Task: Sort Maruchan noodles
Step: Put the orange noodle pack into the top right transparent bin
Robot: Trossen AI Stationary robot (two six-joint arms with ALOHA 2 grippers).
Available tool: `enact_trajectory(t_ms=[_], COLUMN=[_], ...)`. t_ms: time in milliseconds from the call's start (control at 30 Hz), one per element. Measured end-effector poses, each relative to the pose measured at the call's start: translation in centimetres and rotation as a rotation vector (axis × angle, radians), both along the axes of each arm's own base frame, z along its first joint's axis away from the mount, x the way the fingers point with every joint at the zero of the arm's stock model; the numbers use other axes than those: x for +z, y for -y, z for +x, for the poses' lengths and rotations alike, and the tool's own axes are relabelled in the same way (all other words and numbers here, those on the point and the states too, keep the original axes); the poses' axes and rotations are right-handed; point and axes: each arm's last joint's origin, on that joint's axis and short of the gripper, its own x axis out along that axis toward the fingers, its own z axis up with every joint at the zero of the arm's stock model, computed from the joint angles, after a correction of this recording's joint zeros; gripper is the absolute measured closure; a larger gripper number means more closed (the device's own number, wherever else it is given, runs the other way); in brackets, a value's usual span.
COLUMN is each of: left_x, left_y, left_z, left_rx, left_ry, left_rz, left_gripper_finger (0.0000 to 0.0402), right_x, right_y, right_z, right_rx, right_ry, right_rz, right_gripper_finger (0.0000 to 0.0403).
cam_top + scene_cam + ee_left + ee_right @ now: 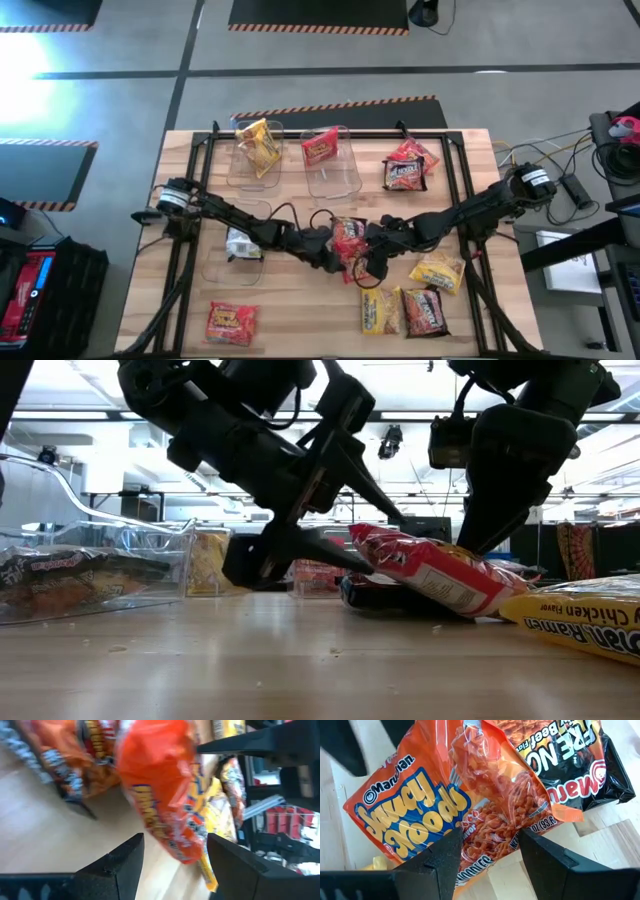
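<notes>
Both arms are meeting mid-tabletop [300, 310], a bit toward the front edge, over a small heap of Maruchan noodles. The red-orange packet [348, 240] is lying between the two grippers: left gripper [330, 256] is coming at it from the left-edge side, right gripper [372, 262] from the right-edge side, both about equally near.

In the left wrist view the packet [160, 795] is sitting between the spread fingers [120, 865]. Right gripper's fingers [437, 865] are also apart, w/ the same packet [445, 815] under and between the tips; can't tell if they're touching it. So nothing looks gripped yet.

In the low view the packet [430, 570] is lying tilted, one end propped up on a dark packet [580, 765] underneath, long axis running roughly front-to-back on the tabletop.

It's crinkly, glossy, noodles showing through a clear patch. I'd guess it'll be slippery and flex when pinched.
</notes>
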Motion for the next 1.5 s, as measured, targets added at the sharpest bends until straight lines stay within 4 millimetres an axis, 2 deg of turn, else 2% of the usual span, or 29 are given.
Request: enact_trajectory(t_ms=[300, 500, 833, 967, 1233, 1500], left_x=[-0.3, 0.2, 0.1, 0.0, 0.0, 0.6], left_y=[-0.6, -0.7, -0.9, -1.0, -1.4, -2.1], left_z=[-0.1, 0.3, 0.3, 0.3, 0.3, 0.4], left_rx=[0.145, 0.153, 0.121, 0.116, 0.1, 0.065], left_ry=[-0.009, 0.054, 0.066, 0.052, 0.048, 0.072], left_rz=[0.108, 0.137, 0.22, 0.222, 0.208, 0.235], left_gripper_finger=[0.0202, 0.0202, 0.0202, 0.0217, 0.0283, 0.029], right_x=[0.0, 0.2, 0.7, 0.9, 3.4, 6.9], right_y=[-0.1, -0.2, -0.4, -0.4, -0.2, 0.1], right_z=[0.3, 0.7, 1.3, 1.2, 0.5, -1.7], right_rx=[0.001, 0.014, 0.027, 0.026, 0.034, 0.048], right_ry=[0.03, 0.074, 0.156, 0.16, 0.214, 0.255], right_rz=[0.008, 0.021, 0.038, 0.038, 0.051, 0.067], right_gripper_finger=[0.0211, 0.0211, 0.0211, 0.0211, 0.0211, 0.0211])
